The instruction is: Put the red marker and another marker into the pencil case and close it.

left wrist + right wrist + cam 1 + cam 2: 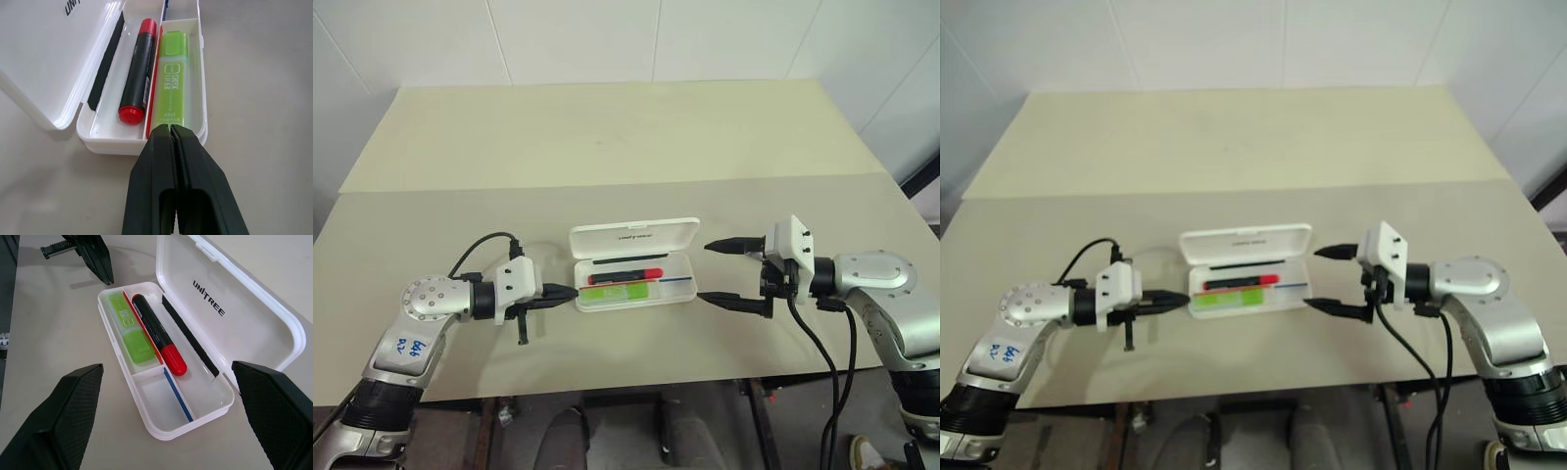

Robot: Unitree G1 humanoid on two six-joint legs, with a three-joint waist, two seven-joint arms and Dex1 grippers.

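The black-barrelled red marker (157, 334) and the lime-green highlighter (128, 328) lie in the white hinged plastic pencil case (178, 427); its lid remains open. The left end effector (570, 292) is closed and empty, the right end effector (716, 271) spread wide and empty.

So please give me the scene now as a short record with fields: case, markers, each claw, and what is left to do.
case: white case on the table, lid open
red marker: red marker lying inside the case
highlighter: green highlighter inside, beside the red marker
left claw: left claw shut, tip at the case's left end
right claw: right claw open, at the case's right end, holding nothing
left to do: close the lid
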